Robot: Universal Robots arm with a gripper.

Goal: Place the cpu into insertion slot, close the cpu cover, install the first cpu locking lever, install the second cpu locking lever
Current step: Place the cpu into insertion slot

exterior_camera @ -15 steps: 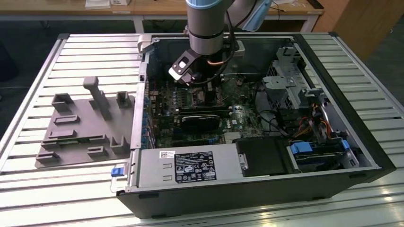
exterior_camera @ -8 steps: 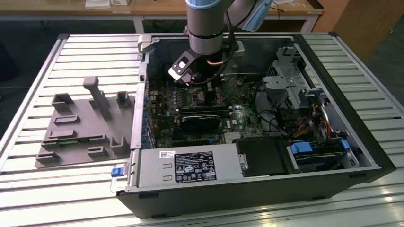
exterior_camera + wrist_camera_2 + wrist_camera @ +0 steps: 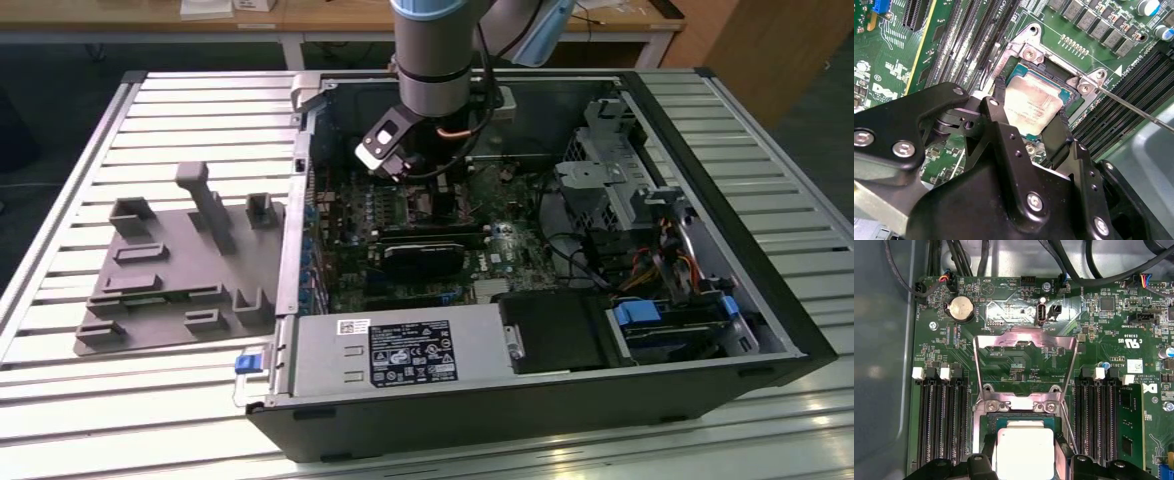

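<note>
First wrist view: jaws grip the cpu [image 3: 1024, 452], flanked by memory slots [image 3: 941, 425].

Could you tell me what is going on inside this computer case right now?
A grey robot arm reaches down into the open black computer case. Its black gripper is closed on the small square silver-grey cpu, holding it by two opposite edges right at the socket on the green motherboard. The thin silvery hinged cpu cover is swung open, away from the socket, so the chip is not yet covered.
</note>
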